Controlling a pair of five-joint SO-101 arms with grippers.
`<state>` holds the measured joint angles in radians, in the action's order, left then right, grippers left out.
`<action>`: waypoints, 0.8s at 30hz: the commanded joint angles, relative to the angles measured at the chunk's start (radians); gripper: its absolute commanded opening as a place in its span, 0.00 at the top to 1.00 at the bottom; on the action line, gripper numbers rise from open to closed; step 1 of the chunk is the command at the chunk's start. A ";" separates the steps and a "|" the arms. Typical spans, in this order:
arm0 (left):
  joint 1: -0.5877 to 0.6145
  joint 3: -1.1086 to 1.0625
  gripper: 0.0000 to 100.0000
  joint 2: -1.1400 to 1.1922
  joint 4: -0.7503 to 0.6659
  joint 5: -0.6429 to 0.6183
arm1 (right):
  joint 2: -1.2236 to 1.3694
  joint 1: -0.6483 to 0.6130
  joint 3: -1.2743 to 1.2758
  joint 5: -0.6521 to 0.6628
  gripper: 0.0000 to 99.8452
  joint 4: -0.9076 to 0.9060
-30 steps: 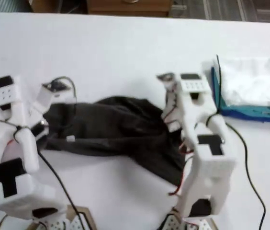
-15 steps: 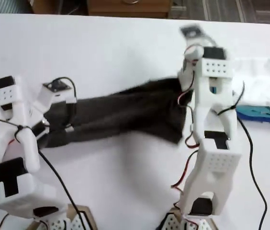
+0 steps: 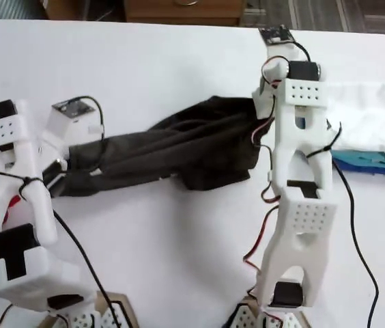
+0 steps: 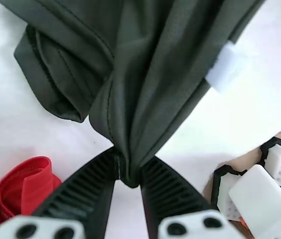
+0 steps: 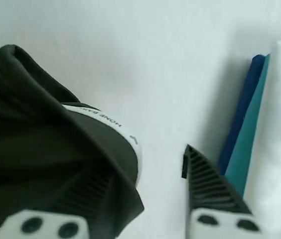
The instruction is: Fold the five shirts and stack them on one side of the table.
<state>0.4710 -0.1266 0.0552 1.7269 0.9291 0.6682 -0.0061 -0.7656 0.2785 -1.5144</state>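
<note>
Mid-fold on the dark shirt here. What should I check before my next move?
1. Left gripper pinching the dark shirt: ok.
2. Right gripper gripping the shirt: not ok, jaws apart, cloth only draped over one finger.
3. Shirt spread flat: not ok, bunched between the arms.
4. Stack clear of the dark shirt: ok, bare table between them.
5. Red cloth folded: not ok, crumpled beside the left gripper.

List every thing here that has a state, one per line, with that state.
dark shirt: unfolded, bunched, strung out between the two arms.
left claw: shut on the dark shirt.
right claw: open, with the dark shirt draped over one finger.
white shirt: folded, lying on the teal shirt.
teal shirt: folded, under the white shirt.
red shirt: crumpled, not folded.
</note>
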 commanded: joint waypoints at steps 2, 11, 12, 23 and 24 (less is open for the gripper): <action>0.008 0.036 0.98 -0.008 -0.003 -0.008 | -0.194 0.028 -0.049 -0.018 0.84 -0.085; 0.008 0.036 0.98 -0.008 -0.006 -0.006 | -0.452 0.054 0.394 0.061 0.91 -0.236; 0.008 0.036 0.98 -0.008 -0.006 -0.006 | -0.464 0.061 0.470 0.074 0.91 -0.211; 0.008 0.036 0.98 -0.006 -0.006 -0.006 | -0.596 0.097 0.798 0.080 0.89 0.265; 0.008 0.036 0.98 -0.006 -0.006 -0.006 | -0.596 0.079 0.798 0.071 0.89 0.308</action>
<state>0.4710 -0.1266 0.0552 1.7269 0.9291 0.1404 0.1059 0.0307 0.3629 -1.3088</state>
